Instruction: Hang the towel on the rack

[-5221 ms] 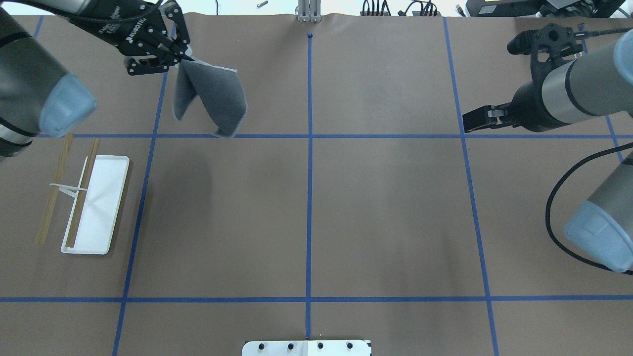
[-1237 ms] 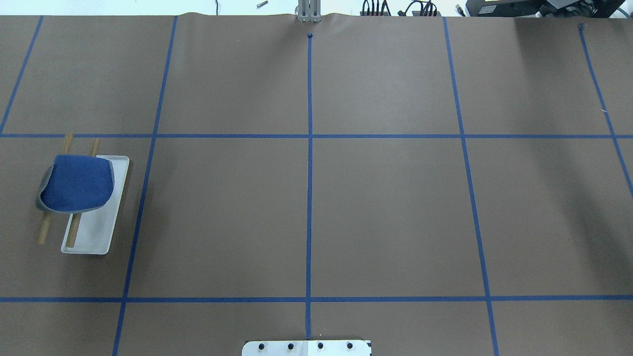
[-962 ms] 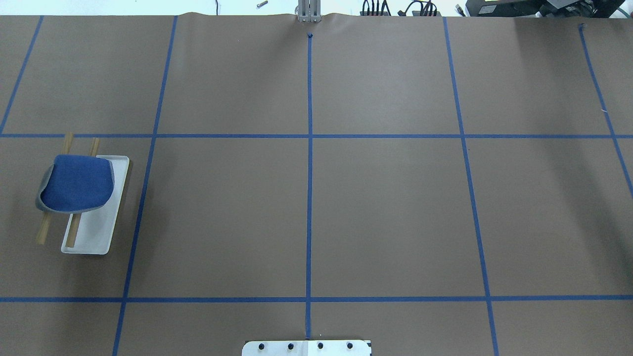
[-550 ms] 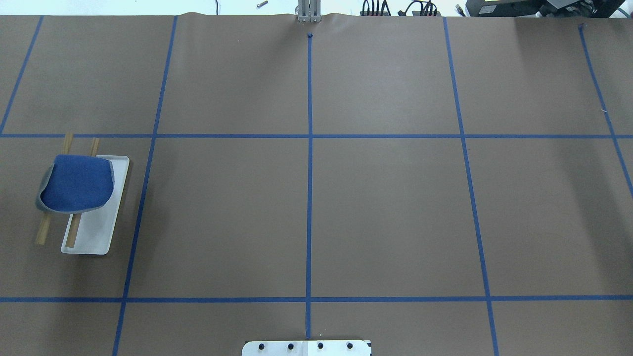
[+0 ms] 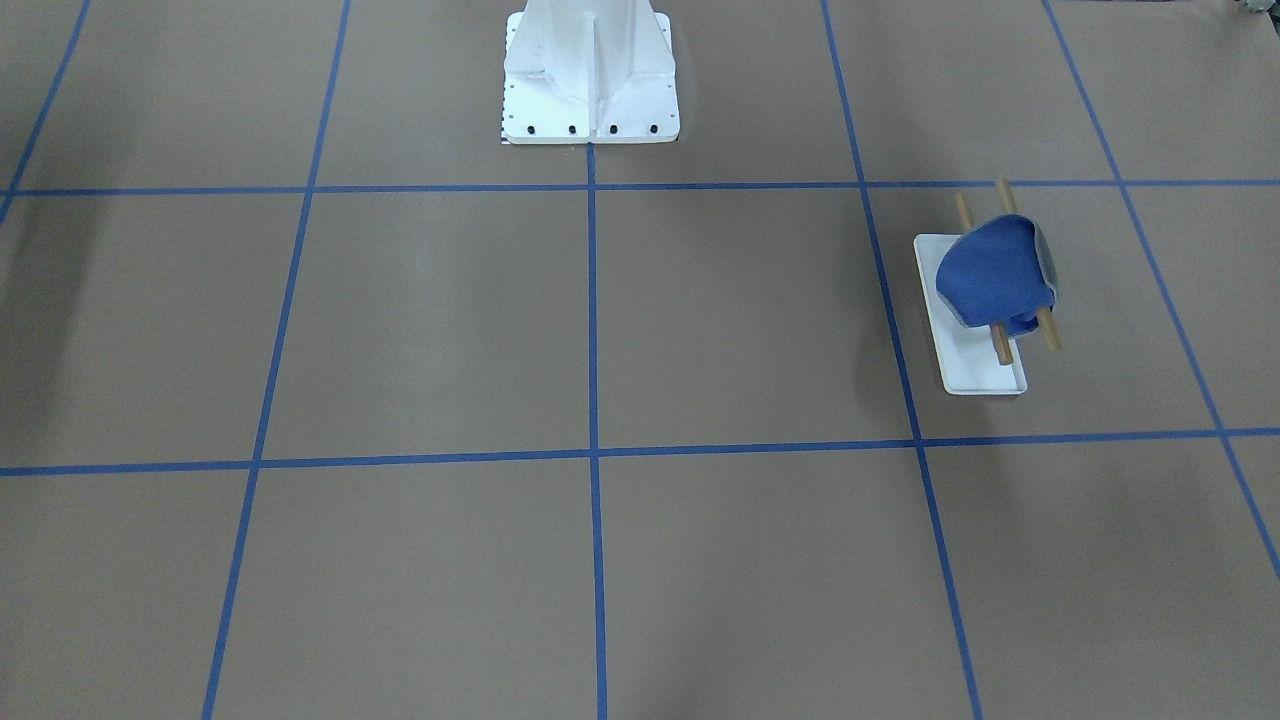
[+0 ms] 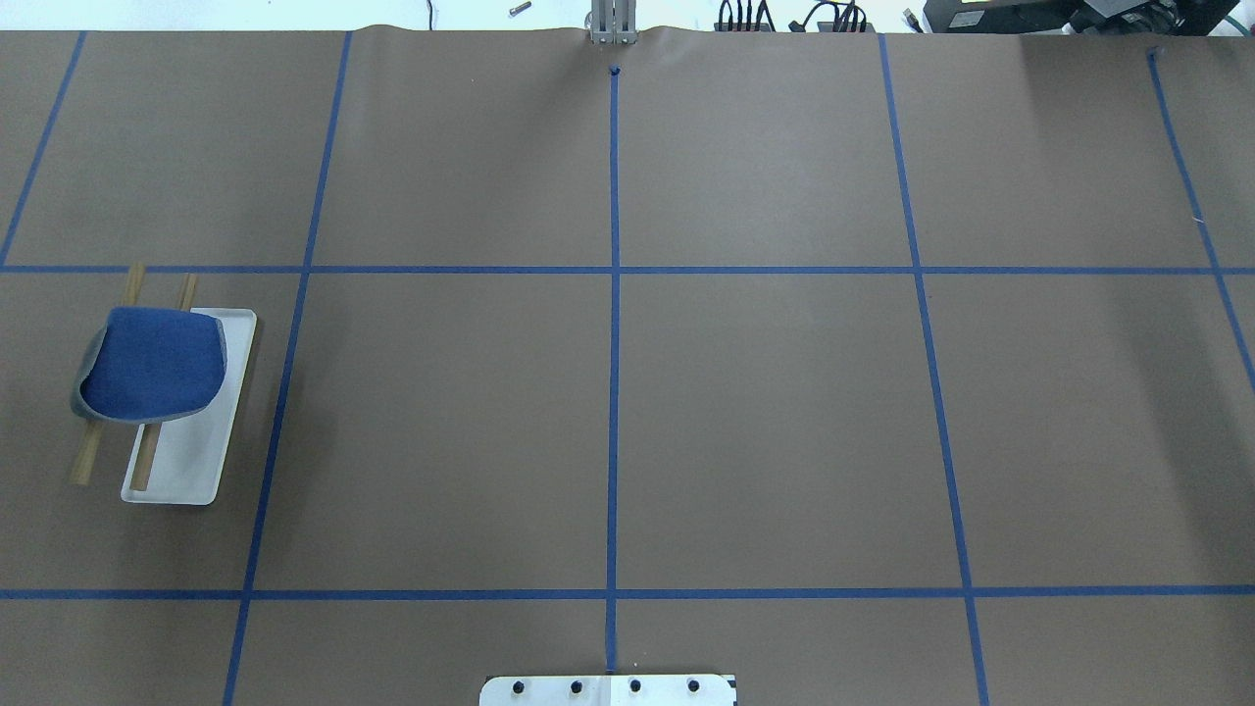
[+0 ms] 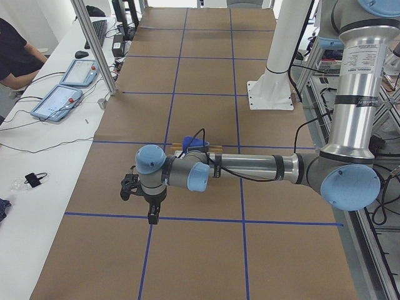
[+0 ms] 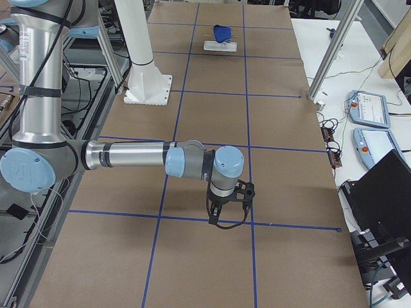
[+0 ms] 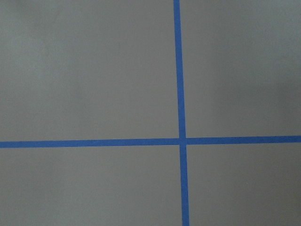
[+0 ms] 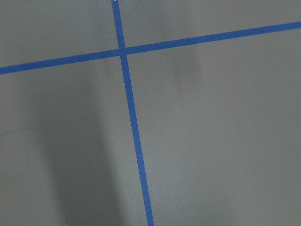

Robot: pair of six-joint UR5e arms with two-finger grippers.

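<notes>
The desk (image 6: 765, 412) is covered with brown paper and divided by blue tape lines (image 6: 613, 392) into large cells. In the overhead view its far edge runs along the top of the frame, and the white pedestal (image 6: 608, 689) is at the bottom centre. The middle and right cells show only bare paper and tape.

The left pincer (image 7: 152, 214) appears only in the exterior left view, at the centre left of the frame. It points down above the desk, close to a tape line. From this view I cannot tell how wide its jaws are, and I see nothing in them. The right pincer (image 8: 215, 217) appears only in the exterior right view, a little below the centre. It also points down near a tape line, and its opening cannot be judged either. Both wrist views show only paper and crossing tape.

The towel (image 6: 147, 363) lies draped over the two wooden rods (image 6: 142, 469) of the rack (image 6: 186, 461), blue side up, with a grey rim showing at its left side. It is at the left edge of the overhead view, at middle height. Both rod ends stick out of the cloth above and below. In the exterior left view the towel (image 7: 194, 144) is just above the left forearm, apart from the pincer. In the exterior right view the towel (image 8: 221, 31) is at the top of the frame, well apart from the right pincer.
</notes>
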